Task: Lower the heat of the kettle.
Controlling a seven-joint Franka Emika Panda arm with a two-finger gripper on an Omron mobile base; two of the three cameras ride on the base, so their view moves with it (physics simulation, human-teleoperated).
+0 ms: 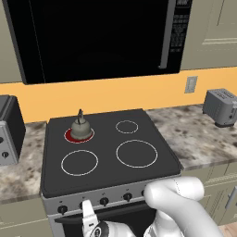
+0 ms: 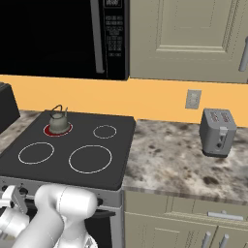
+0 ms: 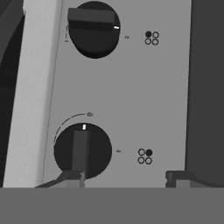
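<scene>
The small grey-beige kettle (image 1: 81,129) (image 2: 59,121) stands on the stove's back left burner (image 1: 69,135), which glows red. My gripper (image 3: 124,178) is low at the stove's front control panel (image 3: 131,87), facing two dark knobs. The lower knob (image 3: 82,151) has its white mark pointing at the top of the view; the upper knob (image 3: 93,29) has its bar lying crosswise. One fingertip (image 3: 72,177) overlaps the lower knob's edge. The other stands well clear beside it. The jaws are apart and clamp nothing.
A black microwave (image 1: 92,37) hangs over the cooktop (image 1: 109,152). A toaster (image 2: 218,131) stands on the marble counter to the right, and a dark appliance (image 1: 9,129) stands at the left. A row of knobs (image 1: 104,201) lines the stove front above the oven door.
</scene>
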